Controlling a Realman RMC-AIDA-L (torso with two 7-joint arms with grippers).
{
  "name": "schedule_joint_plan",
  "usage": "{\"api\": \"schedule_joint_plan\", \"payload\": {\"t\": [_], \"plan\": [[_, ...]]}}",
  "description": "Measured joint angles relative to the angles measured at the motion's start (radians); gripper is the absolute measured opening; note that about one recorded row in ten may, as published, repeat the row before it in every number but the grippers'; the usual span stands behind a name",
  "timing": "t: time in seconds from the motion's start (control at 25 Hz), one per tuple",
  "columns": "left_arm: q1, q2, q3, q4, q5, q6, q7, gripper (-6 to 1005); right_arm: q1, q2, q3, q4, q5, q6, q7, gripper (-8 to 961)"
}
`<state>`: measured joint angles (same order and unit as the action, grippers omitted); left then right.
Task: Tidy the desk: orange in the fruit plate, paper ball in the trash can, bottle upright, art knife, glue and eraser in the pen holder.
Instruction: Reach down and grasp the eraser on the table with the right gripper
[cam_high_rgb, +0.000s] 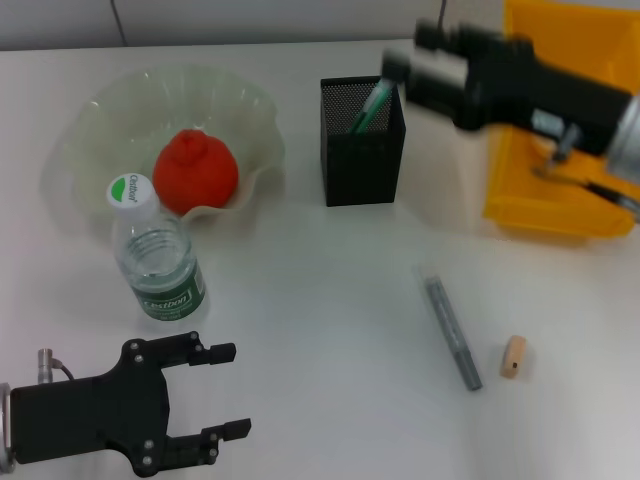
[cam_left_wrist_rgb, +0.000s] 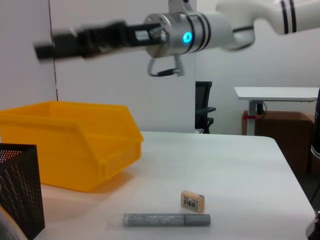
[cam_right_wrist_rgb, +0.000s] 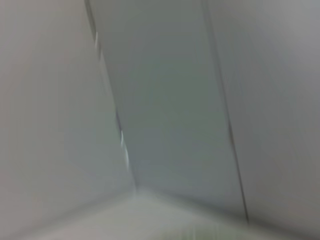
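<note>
Head view: right gripper (cam_high_rgb: 400, 68) hovering upper right over pen holder (cam_high_rgb: 363, 150), finger state indiscernible; left gripper (cam_high_rgb: 222, 390) idling lower left, fingers spread.

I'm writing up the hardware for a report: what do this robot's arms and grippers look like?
The left gripper is matte black, flat-plated, with visible screws and two stubby fingers. The right gripper is also black, on a silver wrist section with a glowing blue ring light, a looped cable, and a white arm with black stripes.

A white surface (cam_left_wrist_rgb: 225, 165) stands before a plain pale wall (cam_left_wrist_rgb: 100, 80). Beyond its far edge are a black office chair (cam_left_wrist_rgb: 204, 107), a second white desk (cam_left_wrist_rgb: 277, 93) and a brown cabinet (cam_left_wrist_rgb: 282, 130).
</note>
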<state>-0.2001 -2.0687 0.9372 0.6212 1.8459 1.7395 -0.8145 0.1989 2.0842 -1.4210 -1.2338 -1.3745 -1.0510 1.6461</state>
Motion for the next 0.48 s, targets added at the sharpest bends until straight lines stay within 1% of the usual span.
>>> {"api": "schedule_joint_plan", "payload": {"t": [0.04,0.08,0.12,0.2,0.24,0.28,0.32,0.48], "plan": [[0.0,0.0,0.0,0.0,0.0,0.0,0.0,699,-0.014,0.002,0.012,-0.071,-0.128,-0.021,0.124,465],[0.0,0.0,0.0,0.0,0.0,0.0,0.0,699,-0.018,0.003,0.023,-0.172,-0.342,-0.08,0.309,505],[0.0,0.001,0.0,0.0,0.0,0.0,0.0,699,-0.018,0.003,0.023,-0.172,-0.342,-0.08,0.309,545],[0.0,0.001,0.0,0.0,0.0,0.0,0.0,699,-0.003,0.003,0.025,-0.243,-0.519,-0.166,0.473,624],[-0.001,0.001,0.0,0.0,0.001,0.0,0.0,699,0.025,0.0,0.027,-0.29,-0.661,-0.259,0.612,664],[-0.001,0.001,0.0,0.0,0.001,0.0,0.0,699,0.044,-0.001,0.028,-0.312,-0.731,-0.309,0.672,691],[-0.001,0.001,0.0,0.0,0.001,0.0,0.0,699,0.044,-0.001,0.028,-0.312,-0.731,-0.309,0.672,719],[-0.004,0.001,0.0,0.0,0.001,0.0,0.0,699,0.119,-0.002,0.026,-0.377,-0.961,-0.502,0.831,828]]}}
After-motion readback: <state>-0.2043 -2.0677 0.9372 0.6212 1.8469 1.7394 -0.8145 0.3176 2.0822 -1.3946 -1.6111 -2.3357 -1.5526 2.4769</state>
